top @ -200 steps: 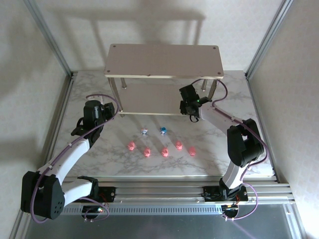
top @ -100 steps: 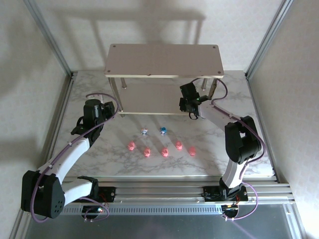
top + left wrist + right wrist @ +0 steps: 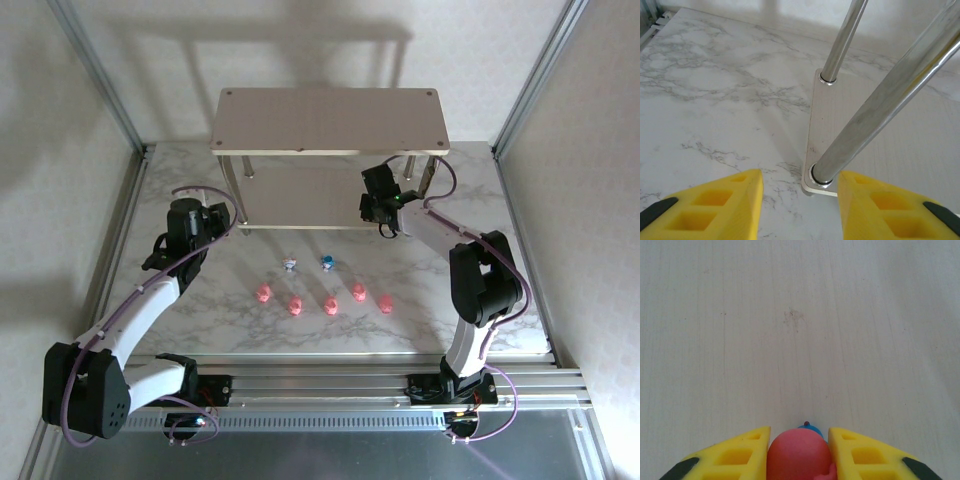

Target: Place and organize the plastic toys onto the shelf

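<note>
Toy (image 3: 799, 460), reddish, sits clamped in my right gripper (image 3: 799, 437) over, I think, the shelf's lower board (image 3: 790, 315). Left gripper (image 3: 799, 200) gapes beside a leg (image 3: 875, 110).

Five pink pigs (image 3: 330, 305) sat on my table (image 3: 230, 330), two whitish toys (image 3: 289, 264) nearer the shelf (image 3: 328, 120), red one (image 3: 799, 457) pinched in right tool (image 3: 799, 431).

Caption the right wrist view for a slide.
Right gripper holds a red-and-blue plastic toy over a beige shelf board.
</note>
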